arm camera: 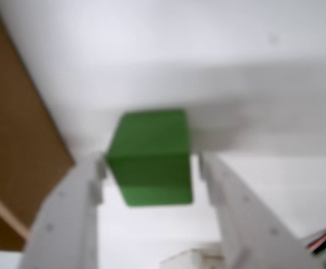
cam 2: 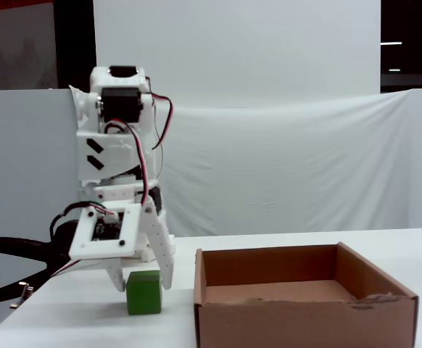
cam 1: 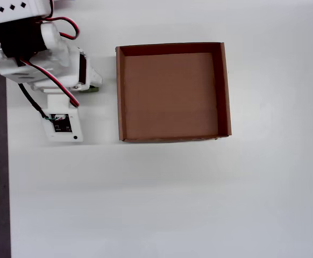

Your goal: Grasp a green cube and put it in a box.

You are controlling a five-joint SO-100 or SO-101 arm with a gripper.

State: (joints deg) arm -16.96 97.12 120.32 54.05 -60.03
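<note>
1. Between the two white fingers (arm camera: pixel 76 207) in the wrist view, the green cube (arm camera: pixel 150 157) was seen; the fingers were spread, with a gap visible on the right side, so nothing was gripped. The box (arm camera: pixel 17 145) lay off to the left of the fingers.
2. From overhead, the cube (cam 1: pixel 93 88) was almost wholly hidden beneath the arm, beside the empty box (cam 1: pixel 225 91).
3. At the side, the gripper (cam 2: pixel 140 284) was lowered around the cube (cam 2: pixel 143 293) on the table. The grasp step was judged in hand; closing, then lifting over the box (cam 2: pixel 269 319) wall, was called for next.
</note>
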